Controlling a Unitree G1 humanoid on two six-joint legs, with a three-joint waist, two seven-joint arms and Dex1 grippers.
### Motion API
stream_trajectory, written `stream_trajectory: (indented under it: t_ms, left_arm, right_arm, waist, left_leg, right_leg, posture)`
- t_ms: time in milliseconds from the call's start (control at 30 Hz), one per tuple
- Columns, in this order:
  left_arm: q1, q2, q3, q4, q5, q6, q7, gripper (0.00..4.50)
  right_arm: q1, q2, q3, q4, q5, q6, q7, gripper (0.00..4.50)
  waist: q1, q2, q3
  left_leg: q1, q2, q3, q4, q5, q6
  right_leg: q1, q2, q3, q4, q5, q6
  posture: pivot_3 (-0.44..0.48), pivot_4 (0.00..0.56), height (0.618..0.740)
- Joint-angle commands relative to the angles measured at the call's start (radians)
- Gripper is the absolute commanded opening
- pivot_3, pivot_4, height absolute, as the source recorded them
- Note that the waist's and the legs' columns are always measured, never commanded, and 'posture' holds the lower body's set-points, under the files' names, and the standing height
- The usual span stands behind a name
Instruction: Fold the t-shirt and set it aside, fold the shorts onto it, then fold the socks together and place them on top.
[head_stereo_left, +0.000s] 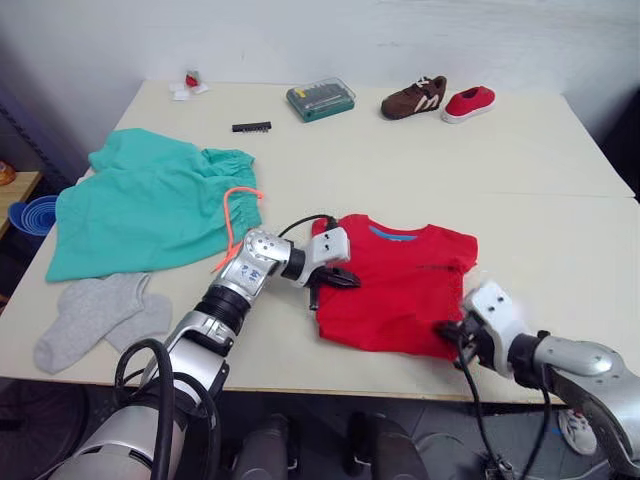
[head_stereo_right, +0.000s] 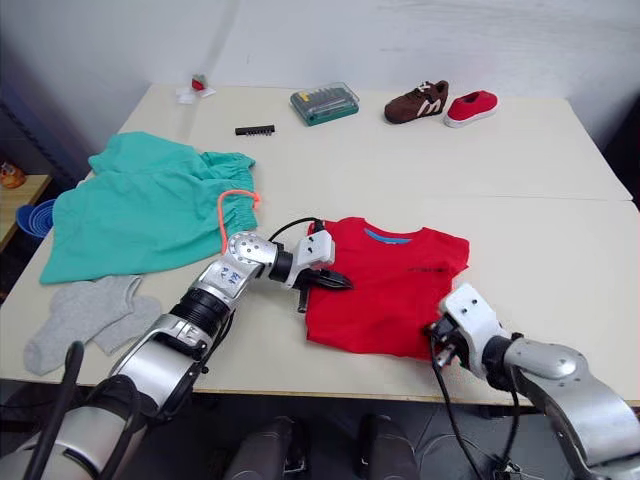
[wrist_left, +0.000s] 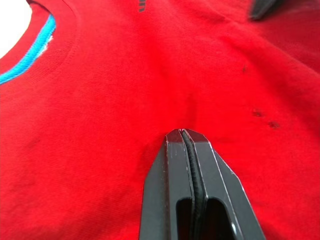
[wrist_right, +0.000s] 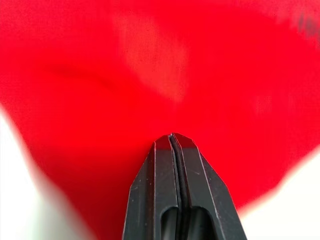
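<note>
Red cloth t-shirt (head_stereo_left: 400, 285) lies partly folded, centre frame, blue neck label showing | my left gripper (wrist_left: 186, 136) pressed closed on its left edge, no cloth visibly pinched | my right gripper (wrist_right: 172, 137) closed at its lower right corner; fingertips hidden in eye views | teal shorts (head_stereo_left: 150, 205), grey socks (head_stereo_left: 95, 315) at left.
</note>
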Motion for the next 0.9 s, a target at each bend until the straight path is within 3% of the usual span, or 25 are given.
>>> stream_trajectory:
  t_ms: [33,100,167,367,467,567,633,667,900]
  left_arm:
    - [0.021,0.014,0.043,-0.073,-0.056,0.024,-0.061,0.03]
    - [0.032,0.021,0.07,-0.129,-0.089,0.043,-0.08,0.03]
    - [0.051,0.034,0.114,-0.211,-0.165,0.072,-0.135,0.0]
    - [0.112,0.092,0.191,-0.447,-0.326,0.219,-0.22,1.81]
    - [0.161,0.179,0.227,-0.575,-0.424,0.353,-0.284,2.8]
    - [0.191,0.213,0.243,-0.634,-0.432,0.36,-0.246,3.75]
    - [0.209,0.231,0.251,-0.664,-0.424,0.359,-0.219,4.38]
    - [0.22,0.242,0.254,-0.68,-0.422,0.36,-0.213,4.48]
    - [0.268,0.291,0.271,-0.761,-0.432,0.389,-0.168,4.48]
  right_arm:
    - [-0.027,0.043,-0.205,-0.035,0.137,0.056,-0.007,0.0]
    - [-0.053,0.054,-0.276,-0.009,0.207,0.13,-0.02,0.0]
    - [-0.096,0.066,-0.333,0.053,0.272,0.215,-0.038,0.35]
    - [-0.195,0.095,-0.372,0.215,0.415,0.391,-0.053,2.3]
    - [-0.236,0.113,-0.3,0.354,0.409,0.36,-0.014,3.38]
    - [-0.247,0.114,-0.235,0.431,0.383,0.315,0.012,4.43]
    - [-0.247,0.105,-0.171,0.47,0.347,0.269,0.034,4.5]
    - [-0.251,0.108,-0.148,0.487,0.344,0.263,0.045,4.5]
    - [-0.302,0.161,-0.043,0.5,0.404,0.25,0.146,4.5]
  waist:
    - [-0.004,0.0,0.0]
    - [-0.003,0.0,0.0]
    - [-0.003,0.0,0.0]
    - [-0.004,0.001,0.0]
    - [-0.012,0.002,0.0]
    - [-0.021,0.002,0.001]
    - [-0.023,0.001,0.0]
    - [-0.024,0.001,0.0]
    - [-0.041,0.0,-0.001]
  left_leg:
    - [0.0,0.0,0.0,0.0,0.0,0.0]
    - [0.0,0.001,0.0,-0.001,0.001,0.0]
    - [-0.001,0.001,0.0,-0.002,0.002,0.0]
    - [-0.001,0.0,0.0,-0.002,0.002,-0.001]
    - [-0.001,0.0,0.0,-0.001,0.002,-0.001]
    - [-0.001,0.0,0.0,-0.002,0.002,-0.001]
    - [0.0,0.0,0.0,-0.002,0.003,-0.001]
    - [0.0,0.0,0.0,-0.002,0.003,-0.001]
    - [0.002,0.001,0.0,-0.003,0.003,-0.004]
  right_leg:
    - [0.0,0.0,0.0,0.0,0.0,0.0]
    - [-0.001,0.0,0.0,0.0,0.0,0.0]
    - [-0.002,0.001,-0.001,0.0,0.0,0.0]
    - [-0.002,0.0,0.0,0.0,0.0,-0.001]
    - [-0.002,0.0,0.0,0.001,0.0,-0.001]
    - [-0.002,0.001,0.0,0.001,0.0,-0.001]
    - [-0.001,0.001,0.0,0.001,0.0,-0.001]
    - [0.0,0.001,0.0,0.001,0.0,0.0]
    - [0.0,0.002,0.0,0.001,0.0,-0.001]
  posture:
    - [0.0,0.15,0.74]
    - [0.0,0.15,0.74]
    - [0.0,0.15,0.74]
    - [0.0,0.15,0.74]
    - [0.0,0.15,0.74]
    - [0.0,0.15,0.74]
    - [0.0,0.15,0.74]
    - [0.0,0.15,0.74]
    - [0.0,0.15,0.74]
